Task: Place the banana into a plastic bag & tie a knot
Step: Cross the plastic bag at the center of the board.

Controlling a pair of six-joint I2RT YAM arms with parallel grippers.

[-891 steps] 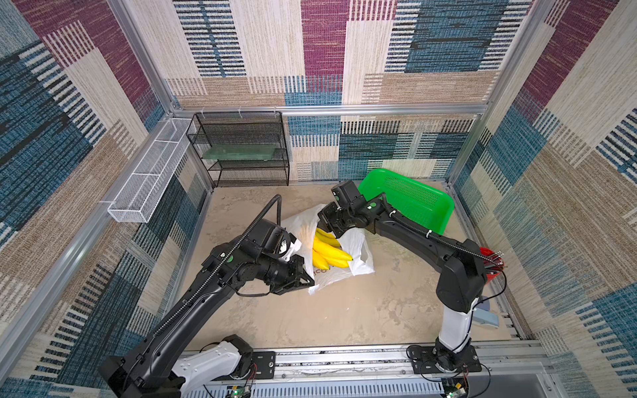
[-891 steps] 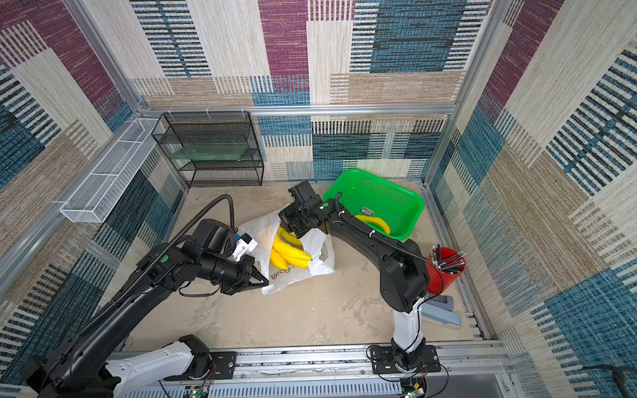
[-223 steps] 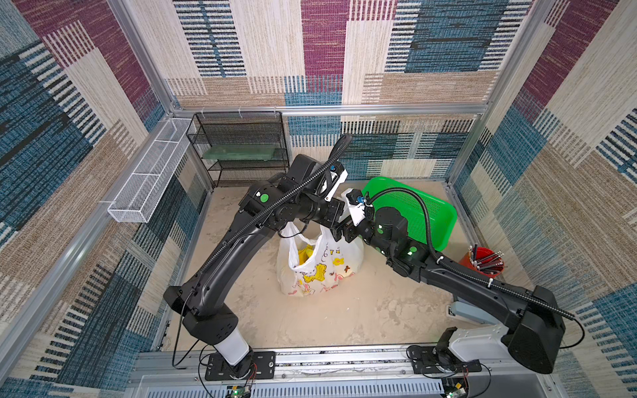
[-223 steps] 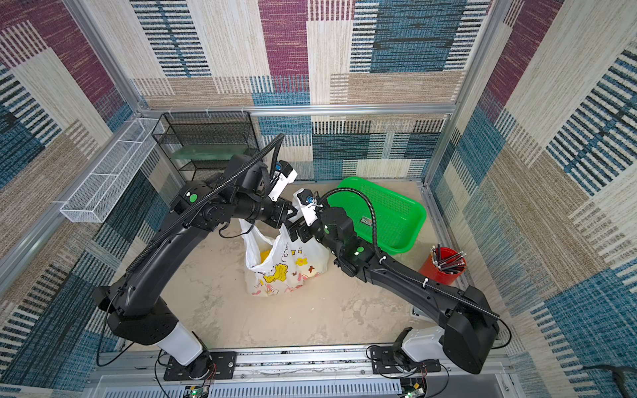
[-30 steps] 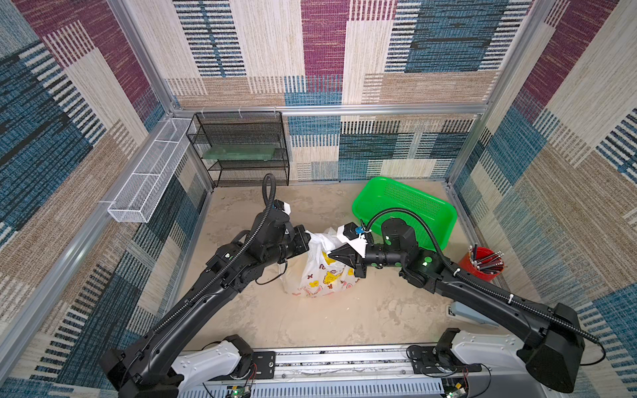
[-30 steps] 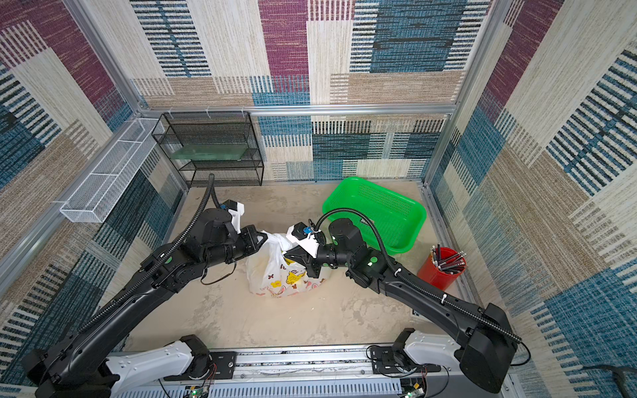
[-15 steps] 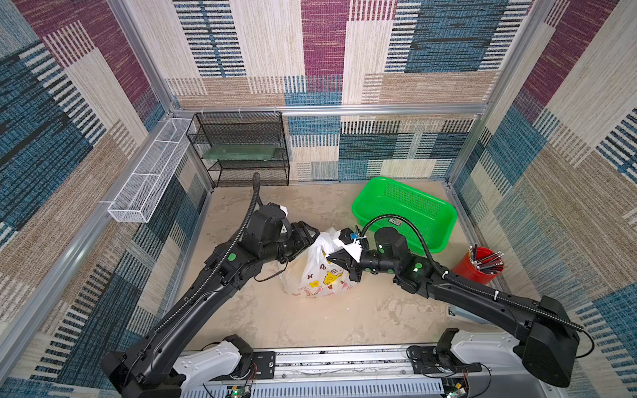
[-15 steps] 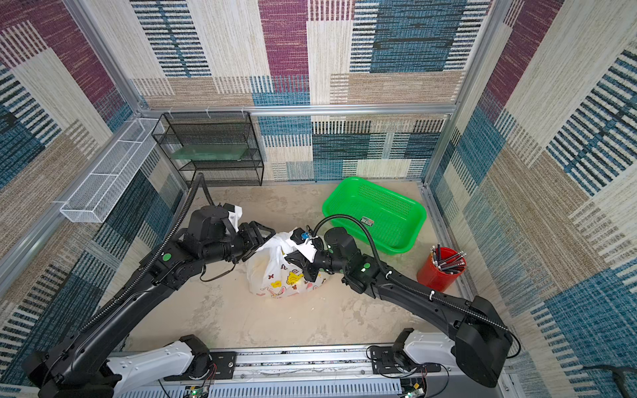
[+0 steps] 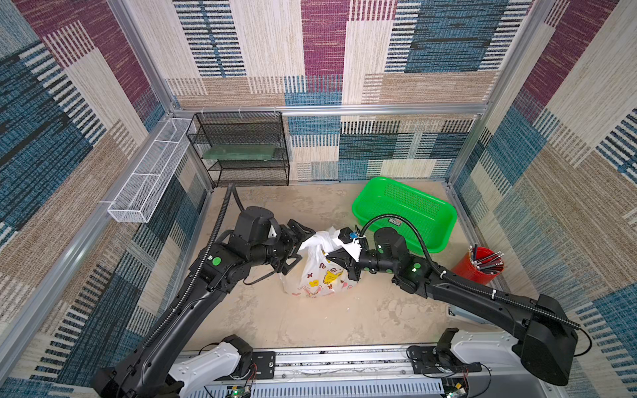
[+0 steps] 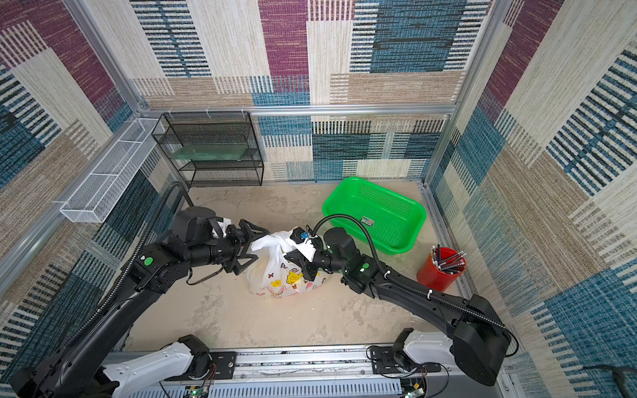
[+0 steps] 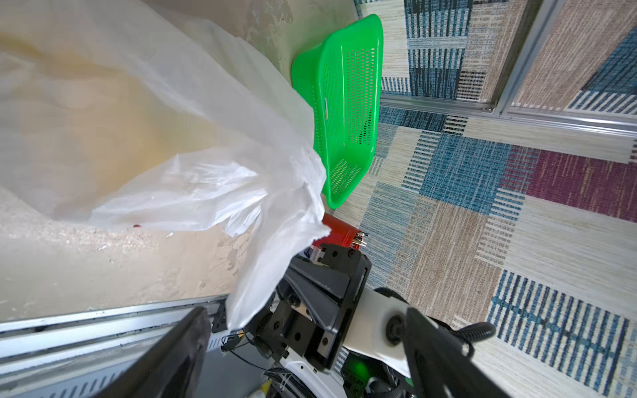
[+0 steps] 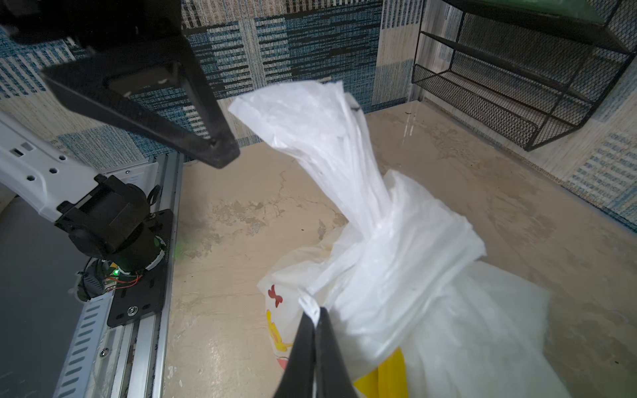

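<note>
Two claws were pulling on this tie a second ago; now only one grips. On the left, the left gripper (image 10: 260, 244) has sprung wide, its jaws spread either side of the white handle tail (image 12: 293, 110) it had been pulling, and that tail pokes out free between them. In the middle, the plastic bag (image 9: 319, 279) sits on the table (image 9: 310, 327), with the knot (image 12: 396, 248) cinched at its neck and the banana (image 12: 389, 372) showing yellow inside. On the right, the right gripper (image 12: 315, 317) stays pressed together, pinching the other tail. The knot looks snug, though the wrist view may hide whether it is a full tie or only a wrap. If it holds, the left claw still has to close on the bag again before the right claw's release.
</note>
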